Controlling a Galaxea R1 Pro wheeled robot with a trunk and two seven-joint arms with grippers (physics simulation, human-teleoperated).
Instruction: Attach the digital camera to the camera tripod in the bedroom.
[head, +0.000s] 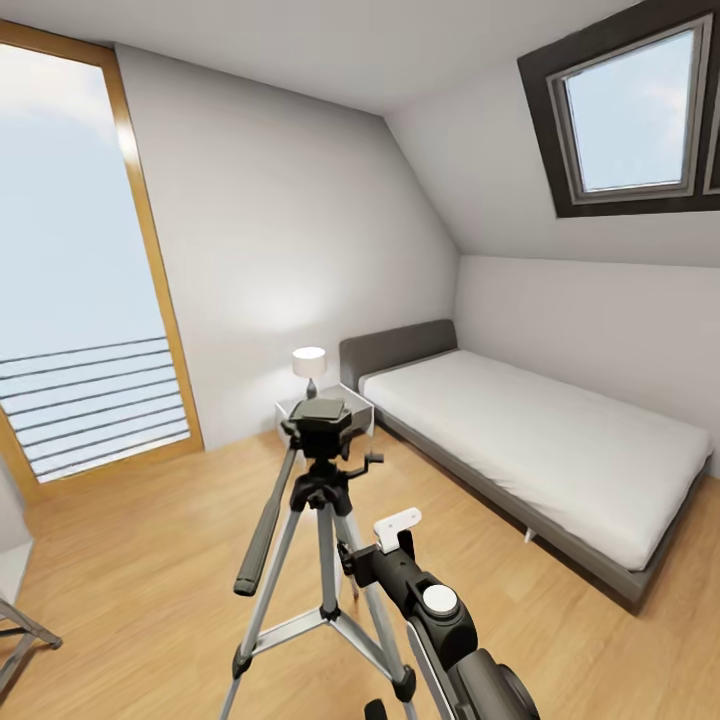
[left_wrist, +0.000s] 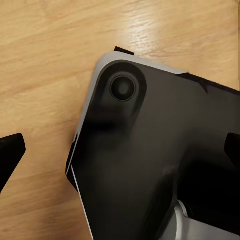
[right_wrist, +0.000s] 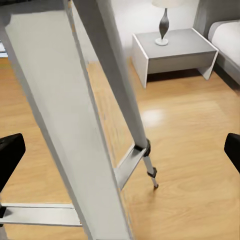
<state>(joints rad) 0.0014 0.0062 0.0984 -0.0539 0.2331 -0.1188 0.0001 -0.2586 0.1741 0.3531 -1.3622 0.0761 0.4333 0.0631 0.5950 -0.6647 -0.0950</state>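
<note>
The camera tripod (head: 325, 520) stands on the wood floor in the middle of the bedroom, silver legs spread, black pan head (head: 320, 418) on top and its long handle (head: 268, 520) hanging down to the left. The digital camera is out of view. My right gripper (head: 398, 530) is raised just right of the tripod's legs, below the head. In the right wrist view the silver legs (right_wrist: 75, 125) pass close ahead, and the right gripper (right_wrist: 120, 155) is open, its fingertips (right_wrist: 10, 155) wide apart. My left gripper (left_wrist: 120, 155) is open, pointing down at my own dark base (left_wrist: 160, 160) and the floor.
A white bed (head: 540, 440) with a grey headboard lies along the right wall. A white nightstand (head: 355, 405) with a small lamp (head: 310, 365) stands behind the tripod. A tall glass door (head: 80, 300) is at the left, a skylight (head: 630, 110) above right. A folding frame (head: 20, 635) shows at the lower left.
</note>
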